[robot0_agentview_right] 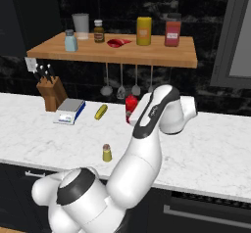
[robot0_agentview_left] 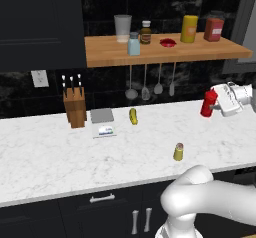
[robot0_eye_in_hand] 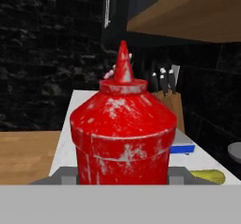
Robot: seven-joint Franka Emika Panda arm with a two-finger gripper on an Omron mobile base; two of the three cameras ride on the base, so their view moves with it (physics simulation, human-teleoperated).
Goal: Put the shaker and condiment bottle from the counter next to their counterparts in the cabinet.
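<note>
Red condiment bottle [robot0_eye_in_hand: 123, 133], scuffed, pointed cap

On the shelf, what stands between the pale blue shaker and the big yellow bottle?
In the left base view, a small brown bottle and a red dish sit between the blue shaker and yellow bottle.

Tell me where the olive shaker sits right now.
In the left base view the shaker stands upright on the counter near its front edge, alone, forward and right of the yellow pickle and below-left of the held red bottle.
</note>
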